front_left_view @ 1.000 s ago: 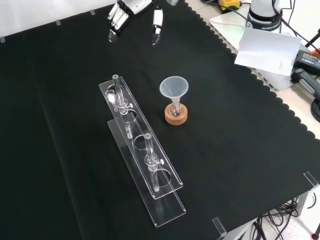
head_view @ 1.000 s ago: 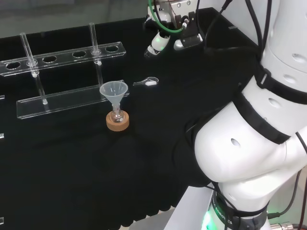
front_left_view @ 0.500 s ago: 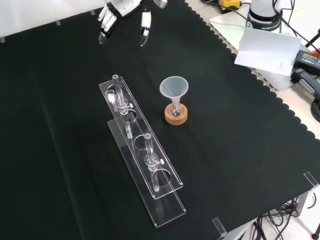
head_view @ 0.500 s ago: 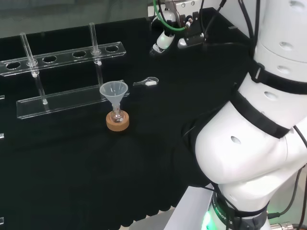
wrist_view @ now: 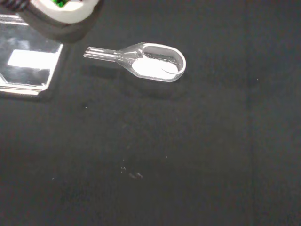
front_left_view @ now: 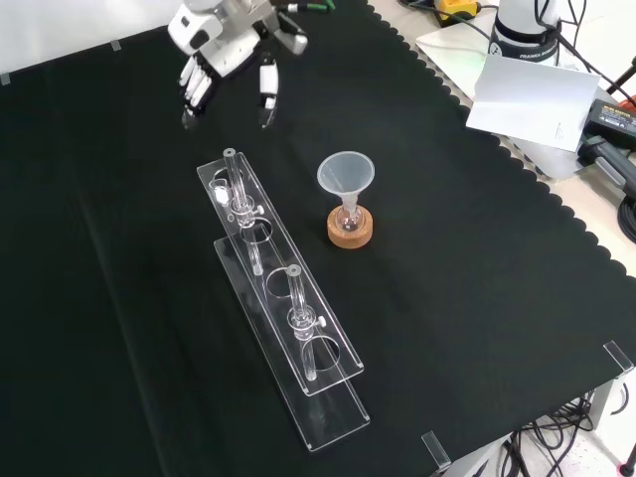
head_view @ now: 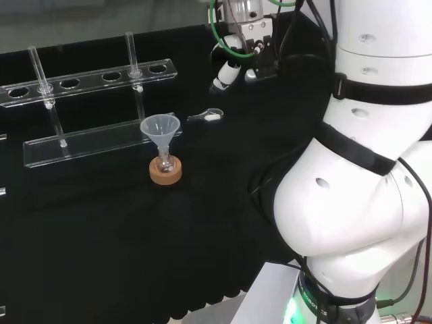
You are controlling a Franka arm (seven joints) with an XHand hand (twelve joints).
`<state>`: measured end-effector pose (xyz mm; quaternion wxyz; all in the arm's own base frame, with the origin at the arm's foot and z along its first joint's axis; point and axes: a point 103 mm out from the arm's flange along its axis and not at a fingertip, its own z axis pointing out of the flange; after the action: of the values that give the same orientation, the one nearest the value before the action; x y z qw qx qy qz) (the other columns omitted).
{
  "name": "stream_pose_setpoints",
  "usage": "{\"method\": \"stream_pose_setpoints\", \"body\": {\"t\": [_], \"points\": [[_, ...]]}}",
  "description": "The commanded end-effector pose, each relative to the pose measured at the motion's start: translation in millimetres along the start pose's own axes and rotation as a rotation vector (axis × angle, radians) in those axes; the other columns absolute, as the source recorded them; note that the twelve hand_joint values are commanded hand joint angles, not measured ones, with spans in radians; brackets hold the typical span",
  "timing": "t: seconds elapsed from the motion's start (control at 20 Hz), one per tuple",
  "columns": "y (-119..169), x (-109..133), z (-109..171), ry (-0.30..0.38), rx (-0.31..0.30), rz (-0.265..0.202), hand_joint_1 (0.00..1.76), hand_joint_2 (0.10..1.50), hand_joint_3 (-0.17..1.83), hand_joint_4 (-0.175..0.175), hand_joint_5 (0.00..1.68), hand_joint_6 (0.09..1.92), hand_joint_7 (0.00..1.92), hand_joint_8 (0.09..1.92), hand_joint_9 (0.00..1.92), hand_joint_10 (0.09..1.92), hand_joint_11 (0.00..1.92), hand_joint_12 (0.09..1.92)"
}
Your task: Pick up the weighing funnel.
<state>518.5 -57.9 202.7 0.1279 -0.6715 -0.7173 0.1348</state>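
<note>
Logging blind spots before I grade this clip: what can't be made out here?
- Wrist view: whether the white in the weighing funnel is powder or glare.
- Front view: what the small flask under the funnel holds; too small.
- Head view: the cloth at right, hidden by the arm's white links.

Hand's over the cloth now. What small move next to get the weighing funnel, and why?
Probably lower the hand toward the weighing funnel. The funnel lies flat on the cloth, untouched, while the hand hangs clear of it with fingers open, too far off to close on it yet.
</note>
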Motion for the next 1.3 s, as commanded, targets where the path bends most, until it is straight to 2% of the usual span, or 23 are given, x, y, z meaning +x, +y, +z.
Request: {"method": "stream_pose_setpoints", "body": {"t": [0.05,0.45,0.75,0.9,1.3], "points": [[25,6,22,-0.006,0.005,-0.001,0.83,0.68,0.28,-0.018,0.56,0.09,0.32,0.64,0.60,0.55,0.41,1.29],[47,18,45,-0.074,0.033,0.023,0.86,0.65,0.31,-0.006,0.58,0.09,0.34,0.64,0.61,0.55,0.42,1.29],[60,19,59,-0.119,0.057,0.031,0.87,0.63,0.34,-0.004,0.60,0.11,0.35,0.63,0.62,0.55,0.42,1.28],[65,19,67,-0.122,0.073,0.030,0.88,0.63,0.35,-0.004,0.62,0.11,0.35,0.64,0.63,0.55,0.42,1.28],[74,17,77,-0.112,0.071,0.025,0.90,0.62,0.40,-0.008,0.64,0.15,0.39,0.65,0.68,0.54,0.45,1.27]]}}
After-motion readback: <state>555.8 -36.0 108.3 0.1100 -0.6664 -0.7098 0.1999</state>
